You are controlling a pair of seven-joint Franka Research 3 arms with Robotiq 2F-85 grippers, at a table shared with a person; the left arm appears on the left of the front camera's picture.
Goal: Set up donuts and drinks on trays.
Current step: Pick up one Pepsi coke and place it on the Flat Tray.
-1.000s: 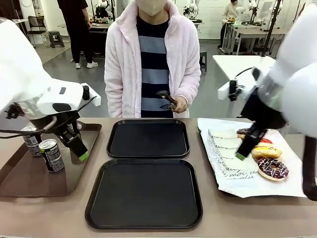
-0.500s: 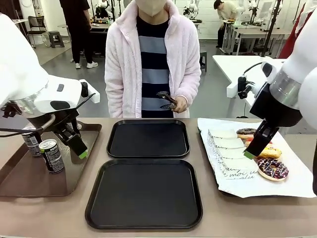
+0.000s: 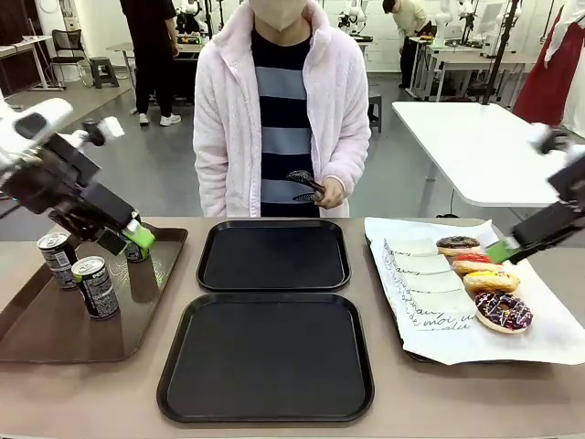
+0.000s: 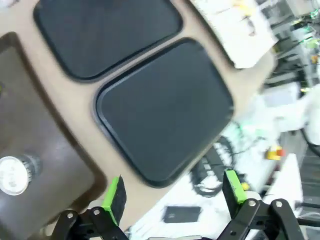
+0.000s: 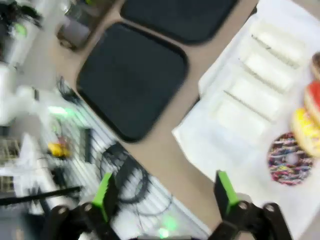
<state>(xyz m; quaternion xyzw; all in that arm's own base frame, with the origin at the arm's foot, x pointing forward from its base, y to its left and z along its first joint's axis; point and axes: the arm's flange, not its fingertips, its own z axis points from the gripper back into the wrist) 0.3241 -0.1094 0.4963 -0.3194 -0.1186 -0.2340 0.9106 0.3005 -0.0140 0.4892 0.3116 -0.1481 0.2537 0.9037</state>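
Progress: nothing placed | trays [image 3: 265,357] between claws, bare | drinks [image 3: 95,286] beside left claw [image 4: 173,190], jaws apart, empty | donuts [image 3: 501,311] beside right claw [image 5: 165,192], jaws apart, empty | remaining: all placements

Robot arms poised wide apart, both grippers empty.
The left arm [image 3: 50,178] slants in from the left, the left gripper [image 3: 126,241] tipped down toward the middle, jaws spread wide with nothing between its green pads [image 4: 114,192]. The right gripper [image 3: 505,249] angles down from the far right edge, its jaws likewise parted and holding nothing.
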